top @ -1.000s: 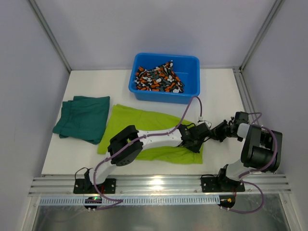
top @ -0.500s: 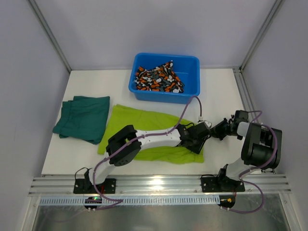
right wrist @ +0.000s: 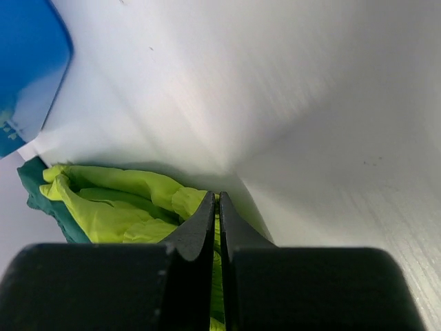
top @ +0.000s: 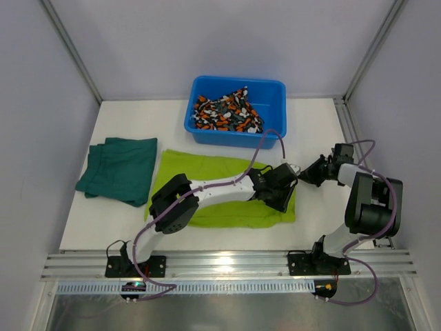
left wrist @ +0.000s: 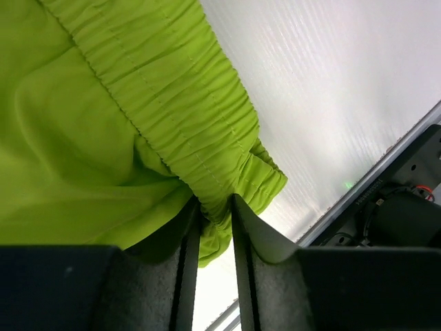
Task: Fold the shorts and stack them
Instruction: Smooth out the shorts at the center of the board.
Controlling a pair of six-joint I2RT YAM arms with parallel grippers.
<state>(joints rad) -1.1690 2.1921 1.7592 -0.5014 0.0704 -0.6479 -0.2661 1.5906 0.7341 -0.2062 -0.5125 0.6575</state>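
Lime shorts (top: 200, 169) lie spread along the table's (top: 317, 131) near edge, centre. The left gripper (left wrist: 213, 207) is clamped on their elastic waistband at the right end. The right gripper (right wrist: 216, 200) is pinched tight, with a sliver of lime cloth between its fingers. Teal shorts (top: 118, 169) lie folded by the left edge. Camouflage shorts (top: 226, 114) lie in the blue tub (top: 272, 93) at the far edge.

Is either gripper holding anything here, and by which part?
Both hold the lime shorts. The left gripper pinches the elastic waistband at its end; the right gripper is shut on a thin edge of the same cloth.
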